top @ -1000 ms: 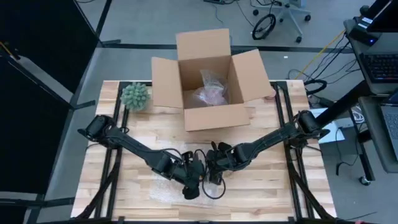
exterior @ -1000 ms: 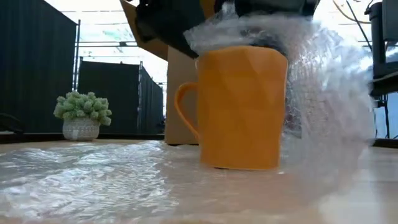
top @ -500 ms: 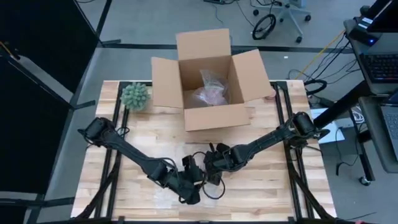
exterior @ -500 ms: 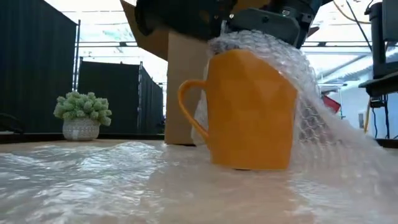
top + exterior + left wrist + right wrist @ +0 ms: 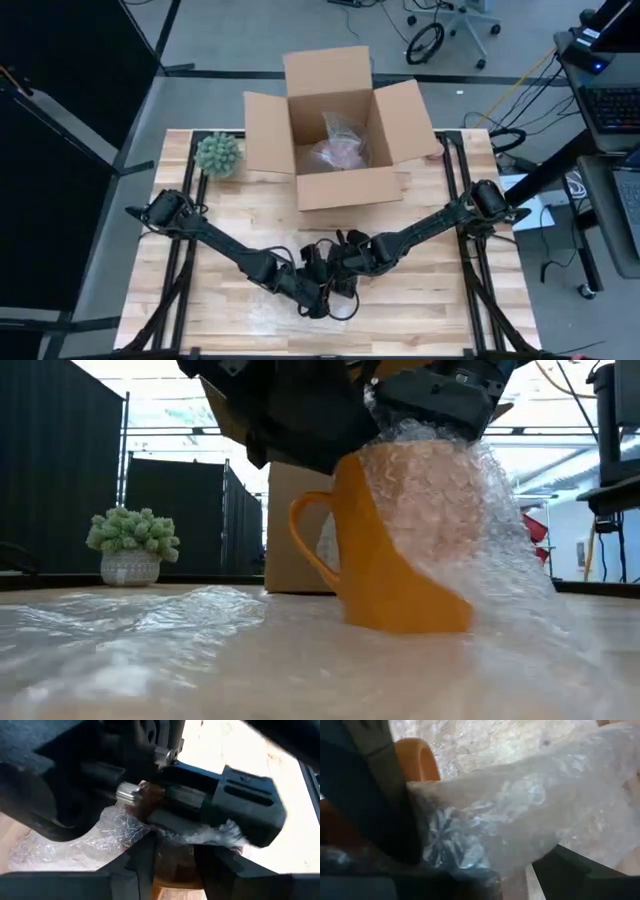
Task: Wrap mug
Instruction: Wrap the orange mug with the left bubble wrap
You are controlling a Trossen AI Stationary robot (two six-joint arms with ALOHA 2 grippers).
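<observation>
Plant: stood at the far left of the desk; in the low view it sat in a pale pot, well left of the mug.
Left arm: reached from the left edge toward the near middle of the desk.
Left pincer: was over the mug, meeting the right pincer there; whether its fingers were apart or together I cannot tell.
Wrap: bubble wrap lay spread over the near desk, and one part was drawn up over the mug's top and right side, sloping down to the desk on the right.
Mug: orange, stood upright on the wrap at the near middle of the desk, handle to the left in the low view, its left face bare.
Right pincer: was just right of the left one, at the mug's top where the wrap was gathered; whether it was clamped I cannot tell.
Box: open cardboard box stood at the far middle of the desk, with a clear bag inside.
</observation>
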